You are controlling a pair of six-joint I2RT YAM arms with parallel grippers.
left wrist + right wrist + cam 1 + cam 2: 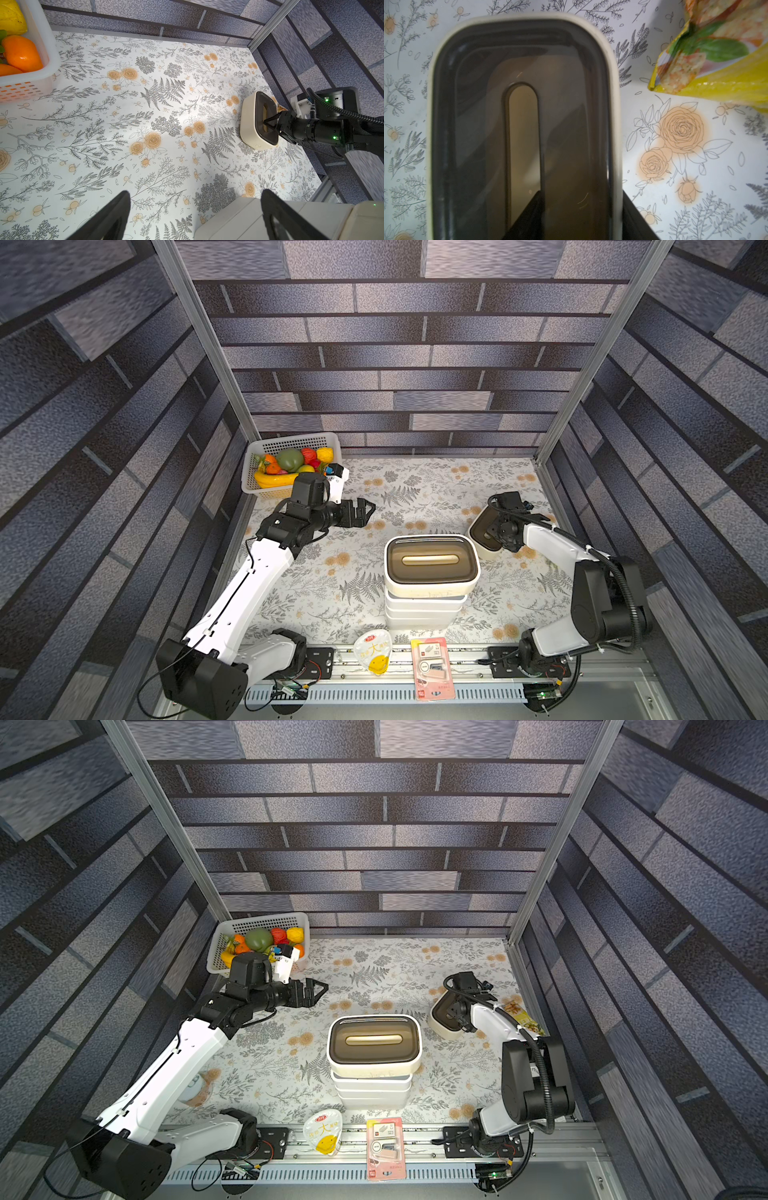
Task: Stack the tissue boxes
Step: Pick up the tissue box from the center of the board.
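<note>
- Your right jaws are clamped on the side wall of the loose tissue box [481,532]; one finger is in its slot, one outside; it is at the right side of the bench [432,489].
- Your left jaws are wide apart and hold nothing, near the fruit basket [286,444].
- The stack of tissue boxes [426,605] stands in the near middle.

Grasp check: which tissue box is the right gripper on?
The lone tissue box beside the snack bag, apart from the centre stack; right gripper straddles its wall, one finger in the slot.
</note>
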